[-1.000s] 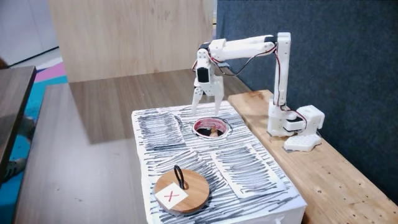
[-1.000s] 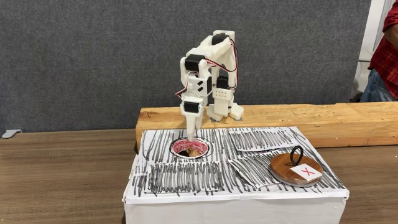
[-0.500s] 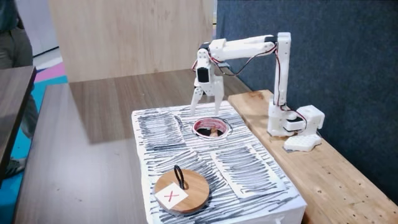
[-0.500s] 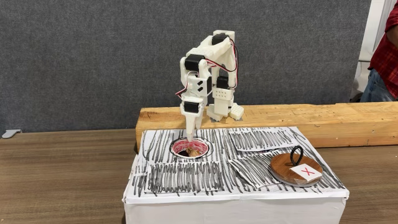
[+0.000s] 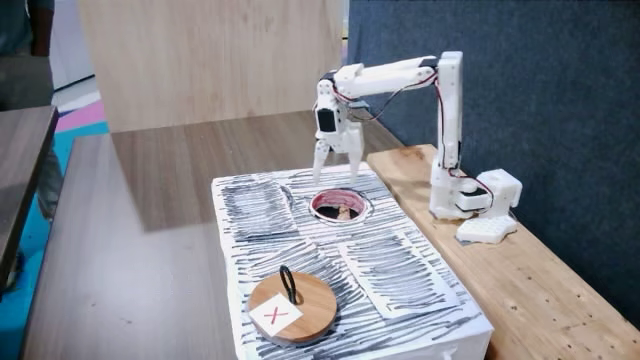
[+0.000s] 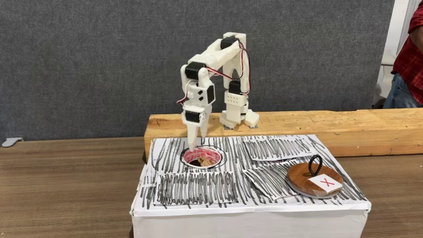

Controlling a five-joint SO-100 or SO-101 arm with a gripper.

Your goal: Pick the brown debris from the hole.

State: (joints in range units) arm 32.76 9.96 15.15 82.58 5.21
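The hole point(image 5: 316, 206) has a pink-red rim and is cut in the white, black-striped top of a box. The brown debris point(image 5: 344, 210) lies inside it as a small tan lump. My white gripper point(image 5: 338, 176) hangs just above the far edge of the hole, pointing down, open and empty, its fingers point(image 5: 321, 172) spread apart. In the other fixed view the gripper point(image 6: 192, 141) hovers over the left rim of the hole point(image 6: 187, 157), apart from the debris point(image 6: 207, 159).
A round wooden disc point(image 5: 300, 300) with a black loop handle and a red X card lies on the striped box point(image 5: 400, 275), seen too as the disc point(image 6: 305, 177). The arm's base stands on a wooden bench point(image 5: 520, 270). A person's red sleeve point(image 6: 411, 46) is at the right edge.
The arm has moved a little sideways, shifting the gripper from above the hole's middle toward its rim. The debris has not moved.
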